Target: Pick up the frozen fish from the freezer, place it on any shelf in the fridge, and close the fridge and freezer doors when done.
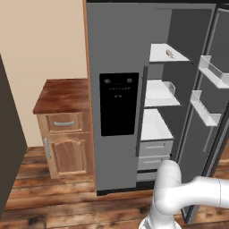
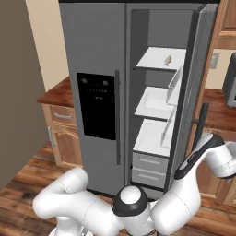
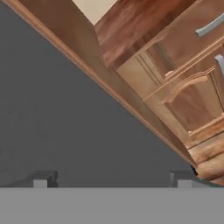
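One door stands open, the wider fridge door [image 2: 191,83], while the freezer door [image 1: 117,98] with its black dispenser panel [image 1: 118,103] is shut; the frozen fish [image 1: 170,54] is seen lying on the top shelf [image 1: 159,54] of the fridge [image 2: 159,60]. The fingers [image 3: 40,179] are spread wide with nothing held, facing the door's grey outer face, so the closing step is judged in hand. A sideways push against that panel is called for next.

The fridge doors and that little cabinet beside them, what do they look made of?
The closed narrower door looks like brushed or painted metal: flat matte grey, with a glossy black dispenser panel, maybe plastic or glass. The small cabinet looks like light varnished wood with visible grain, topped by a darker reddish wood counter. Its handles look like satin metal. All rendered, so it's a guess.
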